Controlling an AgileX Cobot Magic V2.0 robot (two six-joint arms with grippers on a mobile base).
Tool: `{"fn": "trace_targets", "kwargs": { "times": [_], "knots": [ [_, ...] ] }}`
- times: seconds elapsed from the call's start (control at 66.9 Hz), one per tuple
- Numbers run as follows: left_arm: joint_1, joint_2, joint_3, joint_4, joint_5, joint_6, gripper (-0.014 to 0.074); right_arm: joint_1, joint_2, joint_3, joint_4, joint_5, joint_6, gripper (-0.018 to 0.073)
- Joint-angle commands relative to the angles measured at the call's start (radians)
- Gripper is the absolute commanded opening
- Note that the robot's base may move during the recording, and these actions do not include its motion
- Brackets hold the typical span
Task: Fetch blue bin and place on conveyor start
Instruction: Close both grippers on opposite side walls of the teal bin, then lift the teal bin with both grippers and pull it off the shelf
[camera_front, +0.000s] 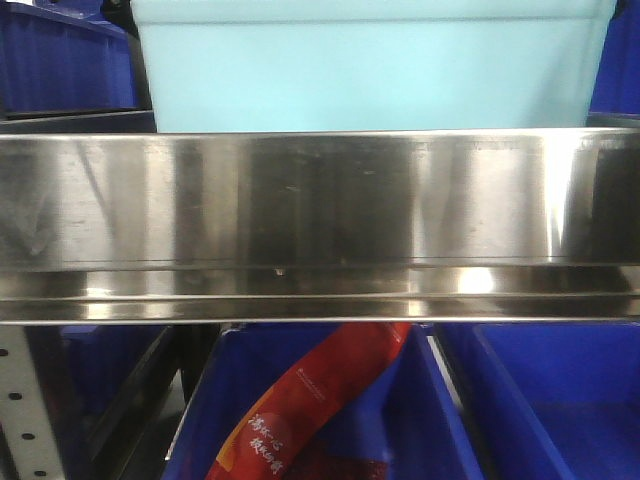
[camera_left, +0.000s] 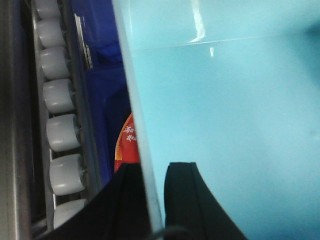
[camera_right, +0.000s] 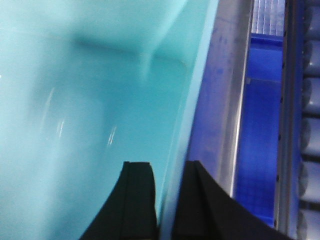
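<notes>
The left pincer (camera_left: 155, 172) and the right pincer (camera_right: 167, 172) each pinch one wall of the bin (camera_front: 370, 70), one finger inside and one outside. The bin is above the steel rail (camera_front: 320, 200), between dark crates (camera_front: 60, 60). The grasp seems done; carrying to the conveyor is left.

Left gripper (camera_left: 156, 169): two matte black fingers (camera_left: 127, 200), smooth, curving outward and broadening toward the base, thin dark cable (camera_left: 167, 231) looped low between them; right gripper (camera_right: 167, 165): two matte black flat-tipped, straight-edged prongs (camera_right: 137, 200), likewise broadening toward the base.
</notes>
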Motion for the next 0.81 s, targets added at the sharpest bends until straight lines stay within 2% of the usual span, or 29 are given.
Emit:
{"fn": "trace_targets", "kwargs": {
  "times": [0.0, 0.344, 0.553, 0.628, 0.718, 0.793],
  "knots": [
    [0.002, -0.049, -0.008, -0.006, -0.004, 0.009, -0.0111, 0.001, -0.058, -0.005, -0.01, 0.006, -0.018, -0.0153],
    [-0.006, -0.271, -0.008, -0.004, 0.111, 0.009, -0.0111, 0.001, -0.314, -0.005, -0.005, 0.016, -0.018, -0.0153],
    [-0.057, -0.383, -0.008, 0.008, 0.162, 0.009, -0.0111, 0.001, -0.413, -0.005, 0.019, 0.039, -0.018, -0.0153],
    [-0.075, -0.409, -0.008, 0.029, 0.153, 0.005, -0.0111, 0.001, -0.418, -0.005, 0.019, 0.041, -0.018, -0.0153],
    [-0.088, -0.428, -0.008, 0.09, 0.135, -0.071, -0.0111, 0.001, -0.412, -0.005, 0.019, 0.043, -0.018, -0.0153],
    [-0.09, -0.425, -0.008, 0.134, 0.128, -0.091, -0.0111, 0.001, -0.402, -0.005, 0.019, 0.041, -0.018, -0.0153]
  ]
}}
